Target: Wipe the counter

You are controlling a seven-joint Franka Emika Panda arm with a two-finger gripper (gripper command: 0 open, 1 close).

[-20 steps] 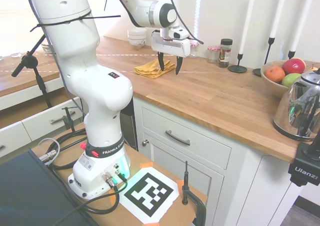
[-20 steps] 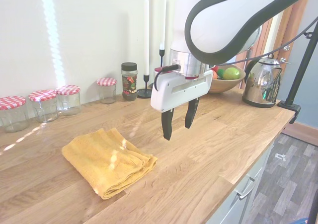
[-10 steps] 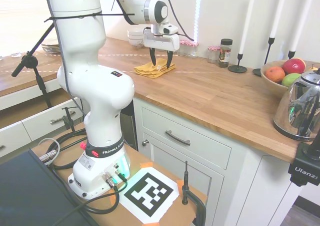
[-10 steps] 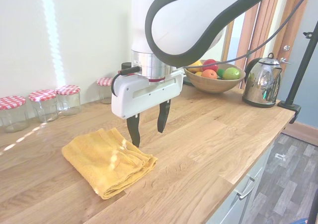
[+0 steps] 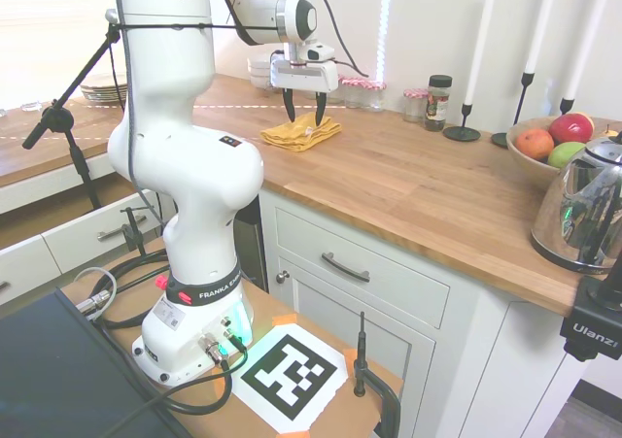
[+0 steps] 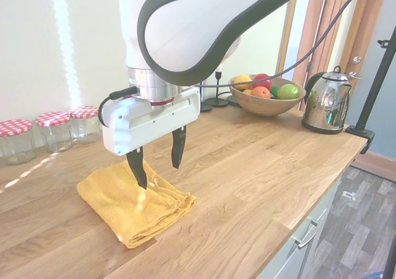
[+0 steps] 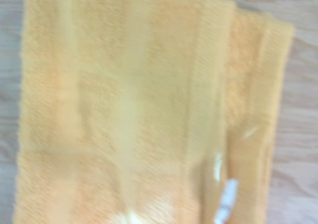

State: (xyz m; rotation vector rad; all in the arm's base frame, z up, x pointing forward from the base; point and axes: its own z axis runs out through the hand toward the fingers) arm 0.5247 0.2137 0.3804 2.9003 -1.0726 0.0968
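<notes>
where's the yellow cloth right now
The folded yellow cloth lies flat on the counter, left of centre in the second exterior view, directly under the open gripper, with the checked-lid jars behind it.

White glossy arm point(image 5: 185, 156) — fat rounded links, black cable tied along it, red dots, black base ring lettered FRANKA; white gripper point(image 6: 158, 161) block, two black tapered fingers point(image 6: 137, 167).

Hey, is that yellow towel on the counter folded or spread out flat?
Folded. The yellow towel shows stacked layered edges along one side, lying as a compact rectangle on the counter.
</notes>
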